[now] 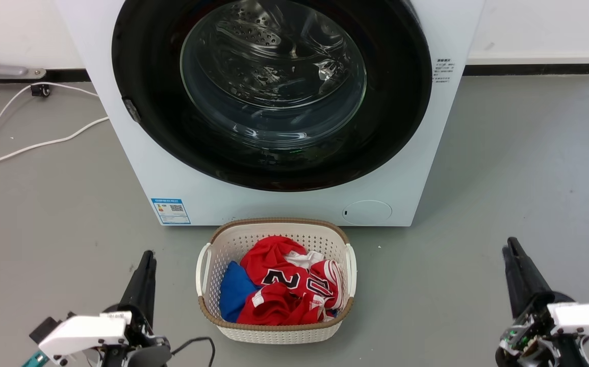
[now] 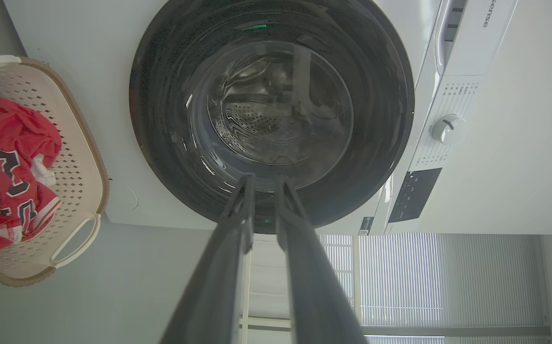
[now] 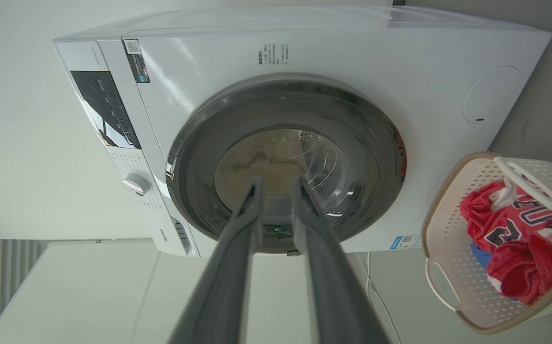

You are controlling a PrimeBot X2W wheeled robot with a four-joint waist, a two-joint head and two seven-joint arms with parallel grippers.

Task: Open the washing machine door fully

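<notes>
The washing machine (image 1: pixel 253 204) stands straight ahead on the grey floor. Its round glossy black door (image 1: pixel 146 66) sits flat against the front, the steel drum showing through the glass window. A small grey latch (image 1: pixel 131 110) sits on the door's left rim. My left gripper (image 1: pixel 147 254) rests low at the left and my right gripper (image 1: pixel 511 242) low at the right, both well short of the machine and holding nothing. In the wrist views the left gripper (image 2: pixel 264 179) and the right gripper (image 3: pixel 276 181) point at the door (image 2: pixel 161 119) (image 3: pixel 376 157), fingers nearly together with only a thin slit.
A white laundry basket (image 1: pixel 274 223) with red and blue clothes stands on the floor right before the machine, between my arms. White cables (image 1: pixel 44 142) trail over the floor at the far left. Bare grey floor lies either side of the machine.
</notes>
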